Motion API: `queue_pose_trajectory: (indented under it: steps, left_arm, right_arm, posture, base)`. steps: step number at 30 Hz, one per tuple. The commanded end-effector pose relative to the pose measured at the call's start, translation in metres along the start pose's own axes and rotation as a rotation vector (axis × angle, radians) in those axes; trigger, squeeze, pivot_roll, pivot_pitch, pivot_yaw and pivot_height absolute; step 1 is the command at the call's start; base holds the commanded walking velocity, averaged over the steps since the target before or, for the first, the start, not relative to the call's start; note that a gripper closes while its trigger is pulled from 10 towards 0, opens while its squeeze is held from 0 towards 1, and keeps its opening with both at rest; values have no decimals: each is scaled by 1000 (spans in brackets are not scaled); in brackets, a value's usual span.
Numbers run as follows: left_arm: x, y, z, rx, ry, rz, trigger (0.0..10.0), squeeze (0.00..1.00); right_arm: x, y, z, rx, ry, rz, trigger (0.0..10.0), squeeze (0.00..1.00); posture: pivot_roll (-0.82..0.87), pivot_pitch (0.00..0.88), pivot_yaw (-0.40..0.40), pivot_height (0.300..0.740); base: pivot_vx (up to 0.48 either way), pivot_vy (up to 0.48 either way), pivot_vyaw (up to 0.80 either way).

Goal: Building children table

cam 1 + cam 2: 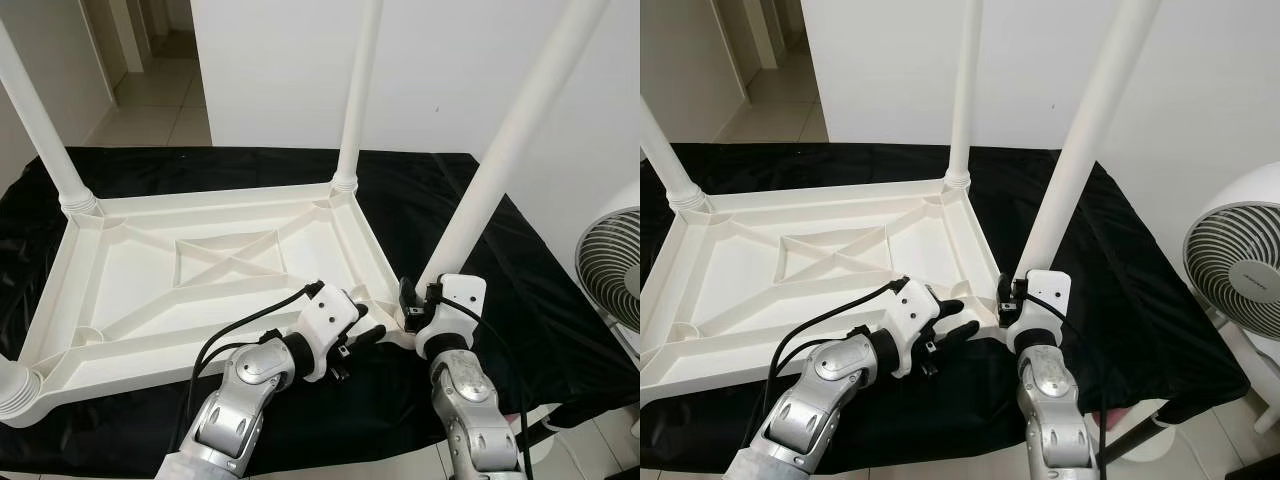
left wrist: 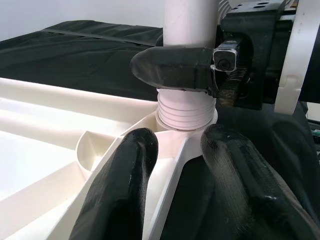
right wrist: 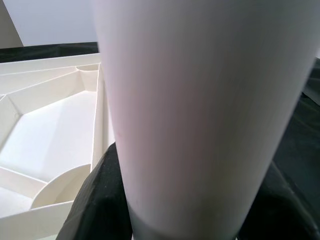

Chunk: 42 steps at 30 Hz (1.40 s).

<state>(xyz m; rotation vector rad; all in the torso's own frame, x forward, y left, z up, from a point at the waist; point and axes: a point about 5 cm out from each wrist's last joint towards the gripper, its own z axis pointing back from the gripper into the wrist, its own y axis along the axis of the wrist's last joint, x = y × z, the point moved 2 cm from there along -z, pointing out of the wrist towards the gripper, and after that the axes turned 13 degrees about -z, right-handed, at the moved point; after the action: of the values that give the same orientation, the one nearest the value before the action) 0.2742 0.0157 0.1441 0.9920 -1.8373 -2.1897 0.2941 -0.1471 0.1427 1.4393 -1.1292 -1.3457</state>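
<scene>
My right pincer (image 1: 1011,296) grips the near-right leg (image 1: 1070,155) at its base; my left pincer (image 1: 962,327) spreads wide beside that corner of the upturned children table (image 1: 820,265), lying on black cloth (image 1: 1120,290).

Both forearms were built of rounded silver segments with a brushed metallic sheen, joined at darker grey seams. Each wrist ended in a white moulded housing; the left one bore two small dark screw holes on its upper face. A black cable looped from the left forearm up into the left housing, and a second black cable ran along the right forearm. The left gripper (image 1: 362,338) and right gripper (image 1: 408,300) were black, and the left fingers (image 2: 121,192) were long, matt and round-tipped.
</scene>
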Motion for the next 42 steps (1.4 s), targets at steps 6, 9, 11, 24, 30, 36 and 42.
queue_pose_trajectory:
  steps: [6, 9, 11, 24, 30, 36, 42]
  left_arm:
    - [-3, 1, 0, -11, 51, 3, 10000, 0]
    - [-3, 3, -1, -4, 54, 12, 10000, 0]
    - [-3, 3, -1, -2, 54, 11, 10000, 0]
    - [-4, 3, -1, -3, 53, 1, 10000, 0]
    - [-3, 3, -1, -3, 49, 0, 10000, 0]
    - [-1, 2, -1, -7, 39, 2, 10000, 0]
    - [3, -7, 2, -36, 35, 3, 10000, 0]
  right_arm:
    - [10, 2, -6, -28, 88, 27, 10000, 1000]
    - [14, 7, -9, -49, 221, 36, 10000, 1000]
    - [17, 7, -10, -75, 299, 49, 10000, 1000]
    - [18, 1, -8, -225, 707, 141, 10000, 0]
    - [17, -4, -14, -232, 736, 148, 0, 0]
    - [22, -6, -18, -237, 704, 131, 0, 0]
    - [25, -13, -18, -225, 567, 81, 0, 0]
  posture:
    - [-11, 19, -28, 740]
    - [-5, 11, -32, 740]
    - [-5, 7, -32, 740]
    - [4, 0, -34, 740]
    - [15, 0, -33, 740]
    - [15, 0, -29, 740]
    - [9, 1, -25, 740]
  base:
    - [0, 0, 0]
    - [0, 0, 0]
    - [0, 0, 0]
    - [0, 0, 0]
    - [0, 0, 0]
    - [0, 0, 0]
    - [0, 0, 0]
